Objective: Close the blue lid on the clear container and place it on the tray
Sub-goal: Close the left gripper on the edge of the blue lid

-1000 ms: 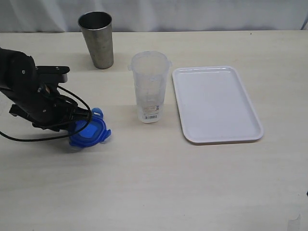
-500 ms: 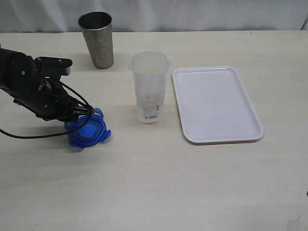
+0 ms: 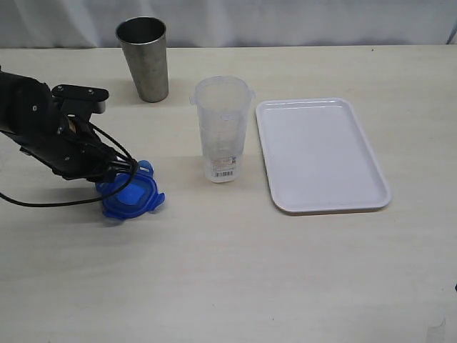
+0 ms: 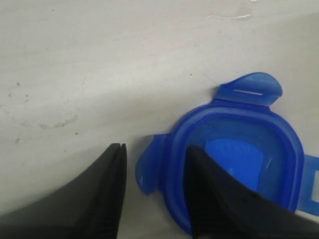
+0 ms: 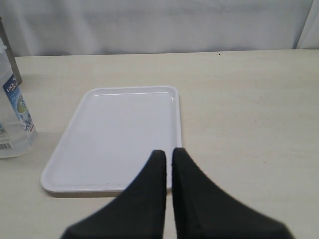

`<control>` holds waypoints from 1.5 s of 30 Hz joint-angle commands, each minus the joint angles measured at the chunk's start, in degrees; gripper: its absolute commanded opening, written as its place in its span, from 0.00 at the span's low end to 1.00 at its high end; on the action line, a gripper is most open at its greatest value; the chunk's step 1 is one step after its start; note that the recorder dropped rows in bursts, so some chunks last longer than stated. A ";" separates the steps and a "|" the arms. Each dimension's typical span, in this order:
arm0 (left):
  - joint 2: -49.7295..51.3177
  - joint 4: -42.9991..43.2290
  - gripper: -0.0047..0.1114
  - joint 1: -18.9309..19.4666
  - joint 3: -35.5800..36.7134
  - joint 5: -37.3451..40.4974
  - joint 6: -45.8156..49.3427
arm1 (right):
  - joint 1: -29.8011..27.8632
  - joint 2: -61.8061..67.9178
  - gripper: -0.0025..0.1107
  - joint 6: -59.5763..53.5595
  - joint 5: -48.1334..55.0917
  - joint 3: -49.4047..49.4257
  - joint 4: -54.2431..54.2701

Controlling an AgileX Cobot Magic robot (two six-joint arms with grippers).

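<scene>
The blue lid (image 3: 133, 196) lies flat on the table at the left, underside up in the left wrist view (image 4: 239, 149). My left gripper (image 3: 116, 176) (image 4: 155, 148) is down at the lid and open. One finger stands outside a clip tab and the other over the lid's inside, so the rim sits between them. The clear container (image 3: 223, 128) (image 5: 12, 114) stands upright and open-topped mid-table. The white tray (image 3: 321, 153) (image 5: 114, 134) lies just right of it with nothing on it. My right gripper (image 5: 168, 152) hovers shut and holds nothing, well away from the tray.
A grey metal tumbler (image 3: 145, 58) stands at the back, behind and left of the container. A black cable (image 3: 43, 202) from the left arm loops over the table beside the lid.
The left arm shifted slightly toward the back over the lid in the first half second, then held still. The lid, container and tray have not moved.
</scene>
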 commanded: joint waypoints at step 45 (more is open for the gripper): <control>1.00 -0.36 0.07 -0.25 2.27 -4.44 0.00 | -0.22 -0.26 0.06 0.06 -0.22 0.12 0.26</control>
